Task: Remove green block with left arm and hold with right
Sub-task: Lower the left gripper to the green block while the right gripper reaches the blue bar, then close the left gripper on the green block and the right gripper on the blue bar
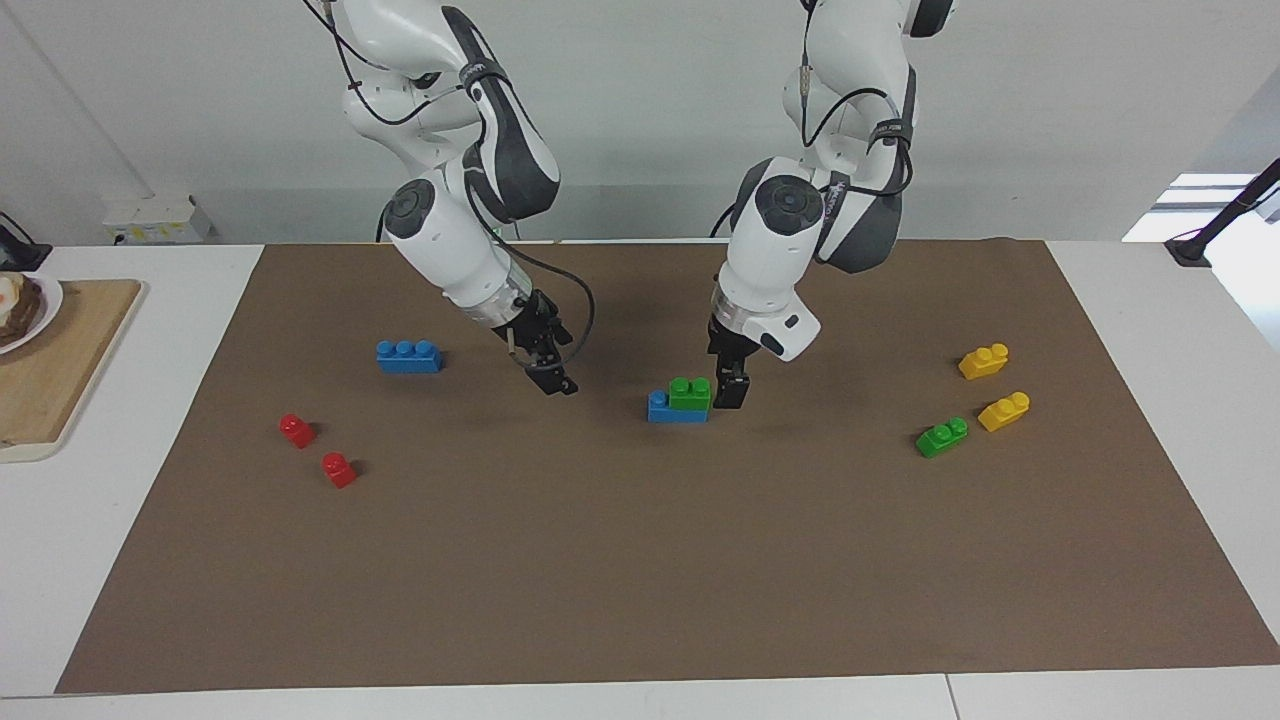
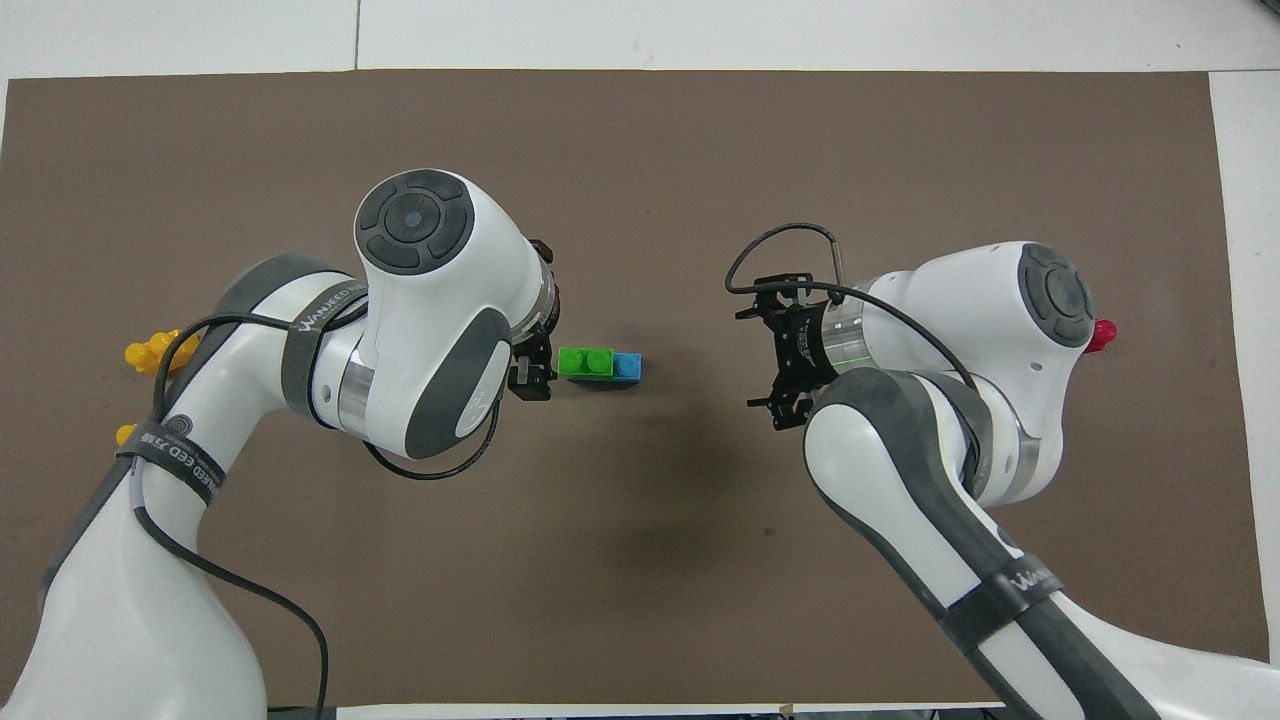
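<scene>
Bricks: 2 green (image 1: 690, 392) (1 stacked), 2 blue (image 1: 408, 356), 2 yellow (image 1: 983, 361), 2 red (image 1: 297, 430).

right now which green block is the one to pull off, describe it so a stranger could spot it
Look to the middle of the brown mat, between the two arms. There a blue brick lies with the green block stacked on it, the left gripper right beside it. The other green brick lies loose by the yellow ones.

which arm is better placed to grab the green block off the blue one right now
Left. The left gripper hangs right beside the green block, which sits on the blue block, on the side toward the left arm's end. The right gripper is over bare mat, clearly apart from the stack.
</scene>
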Motion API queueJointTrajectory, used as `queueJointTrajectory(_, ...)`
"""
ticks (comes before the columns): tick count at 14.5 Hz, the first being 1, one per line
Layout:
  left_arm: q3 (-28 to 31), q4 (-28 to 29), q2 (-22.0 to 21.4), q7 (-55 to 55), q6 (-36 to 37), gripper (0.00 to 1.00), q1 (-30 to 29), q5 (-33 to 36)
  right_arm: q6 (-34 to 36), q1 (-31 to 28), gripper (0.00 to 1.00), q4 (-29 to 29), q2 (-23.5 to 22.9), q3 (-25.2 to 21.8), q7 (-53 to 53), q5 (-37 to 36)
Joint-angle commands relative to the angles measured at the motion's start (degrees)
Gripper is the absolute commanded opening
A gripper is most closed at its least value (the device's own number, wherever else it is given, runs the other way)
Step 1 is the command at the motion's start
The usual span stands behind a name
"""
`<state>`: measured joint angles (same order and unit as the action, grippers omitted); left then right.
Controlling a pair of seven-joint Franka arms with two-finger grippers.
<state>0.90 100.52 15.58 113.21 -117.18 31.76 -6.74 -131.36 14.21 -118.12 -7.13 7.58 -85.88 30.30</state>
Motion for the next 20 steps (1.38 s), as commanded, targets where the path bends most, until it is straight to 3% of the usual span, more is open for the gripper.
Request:
queueJointTrajectory(1,0.16,6.08,-2.83,0.52,-4.35,1.00,0.05,0.23,-1.70,1.78,0.97,-0.53,-0.86,-0.02,-0.78,1.51)
queueJointTrajectory(7,0.16,6.89,-1.96,5.79,-6.74,1.00,0.58,0.15,-8.81,4.50,0.97,-1.50,-2.71,-0.02,-2.01,3.45)
queueJointTrajectory(10,0.25,4.70,1.46,8.61,-6.93,1.00,1.98,0.85,-11.90,5.92,0.97,-1.58,-3.41,-0.02,-2.71,4.59)
queueJointTrajectory(20,0.25,6.27,1.91,8.96,-9.82,1.00,3.21,0.94,-18.31,9.51,0.97,1.40,-10.09,-0.02,-3.06,4.59)
